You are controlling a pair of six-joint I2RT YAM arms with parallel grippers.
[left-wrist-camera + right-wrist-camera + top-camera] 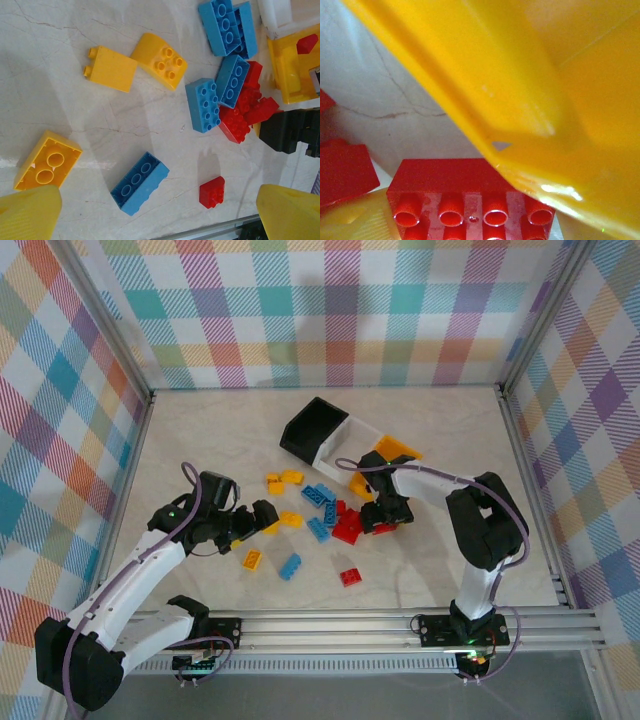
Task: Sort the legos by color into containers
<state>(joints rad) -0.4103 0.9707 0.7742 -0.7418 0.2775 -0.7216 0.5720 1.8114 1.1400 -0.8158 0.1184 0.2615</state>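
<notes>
**A:** Left pincer gapes empty above the worktop. And the right pincer?

**B:** It's down at the red pile; I can't tell whether it grips. The red brick under it looks light, rigid and slick, so pinch its flat short ends.
</notes>
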